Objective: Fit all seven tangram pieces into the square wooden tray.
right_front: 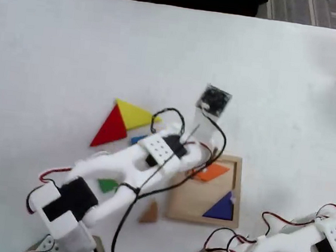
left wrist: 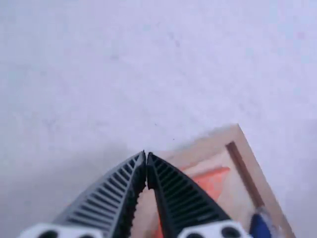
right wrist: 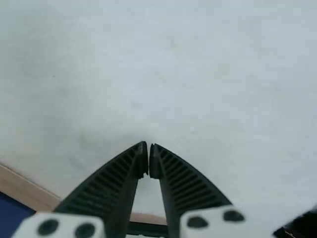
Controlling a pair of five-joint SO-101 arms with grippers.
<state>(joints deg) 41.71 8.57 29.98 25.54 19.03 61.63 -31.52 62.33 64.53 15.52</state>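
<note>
Pressed together tip to tip with nothing between them, the fingers of the left end effector (left wrist: 146,156), poised above the orange piece (left wrist: 213,178) just inside the far left corner of the square wooden tray (left wrist: 218,136); by the look of it, a closed point better suited to nudging a flat tile toward the rim than to lifting it. Flat in the tray, that orange piece along the far side and a dark blue triangle (right_front: 222,207) in the near right corner, apparently kept to the edges to leave the middle free for the bigger shapes. Outside, on the white bench (right_front: 74,50) to the left of the tray, five more yet to go in: a red triangle (right_front: 111,127) and a yellow triangle (right_front: 134,114) touching edge to edge at the far left, a small blue piece (right_front: 138,139) just beside them and half under the arm, a green piece (right_front: 107,185) nearer, and a brown triangle (right_front: 149,212) just beside the tray's near left corner. All likely within the left arm's reach. At the near right, the right end effector (right wrist: 147,148), likewise closed and empty, low over bare bench beside the tray's edge, seemingly parked clear of the work.
</note>
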